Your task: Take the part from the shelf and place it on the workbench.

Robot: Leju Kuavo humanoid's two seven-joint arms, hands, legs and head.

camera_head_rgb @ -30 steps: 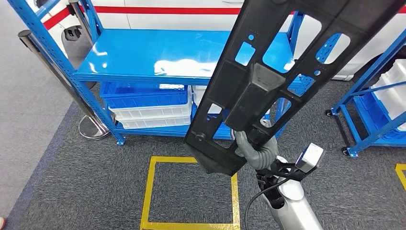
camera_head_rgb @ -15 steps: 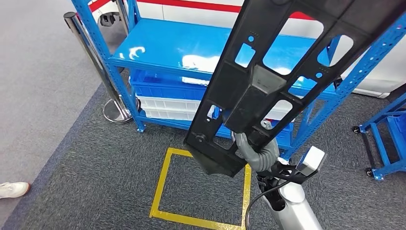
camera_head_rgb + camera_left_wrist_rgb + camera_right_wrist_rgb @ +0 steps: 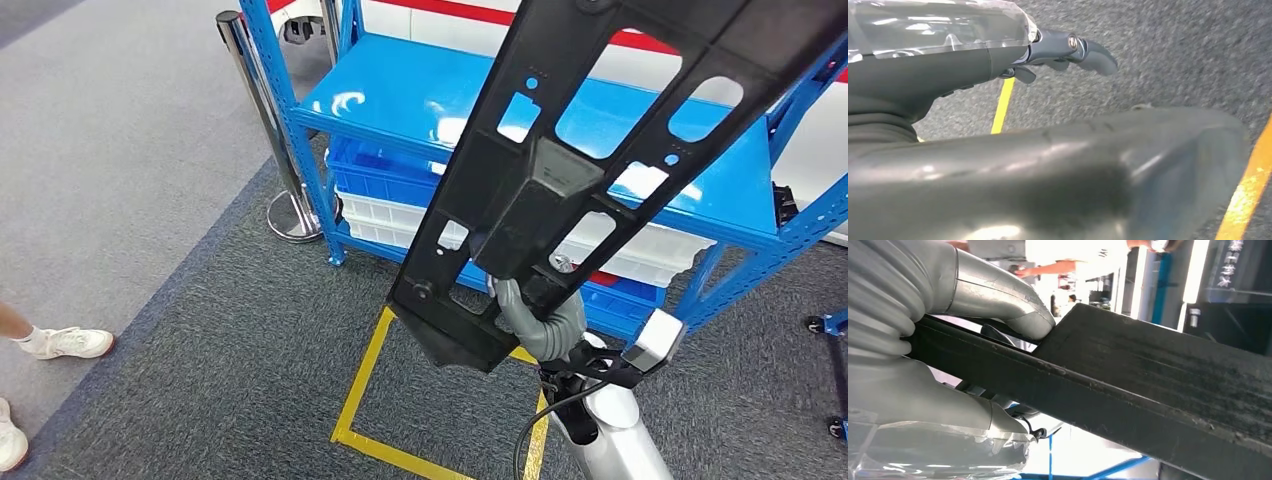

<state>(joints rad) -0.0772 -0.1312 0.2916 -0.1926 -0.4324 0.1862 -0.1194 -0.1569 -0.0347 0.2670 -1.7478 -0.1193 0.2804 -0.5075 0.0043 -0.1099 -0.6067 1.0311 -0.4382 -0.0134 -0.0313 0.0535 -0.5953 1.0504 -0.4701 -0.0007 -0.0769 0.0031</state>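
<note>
Part: long black moulded plastic panel with cut-out windows (image 3: 560,190), off the shelf and being carried in the air in front of the robot.
Long axis: running from its blunt lower end near the yellow floor marking (image 3: 440,420) up and away past the frame's upper right.
Right hand (image 3: 535,315): gripping the panel near its lower end from underneath, grey thumb and fingers (image 3: 998,300) clamping the panel's edge.
Left hand (image 3: 1068,50): hanging over grey carpet, holding nothing, fingers open and extended.
Nearer hand: right, already bearing the load.
Shelf: blue steel rack (image 3: 420,95), standing beyond the panel.
Containers: blue plastic crate (image 3: 385,175) and white plastic trays (image 3: 385,220) sitting on the lower level; contents too hidden to name.
Workbench: judged to be still ahead.
</note>
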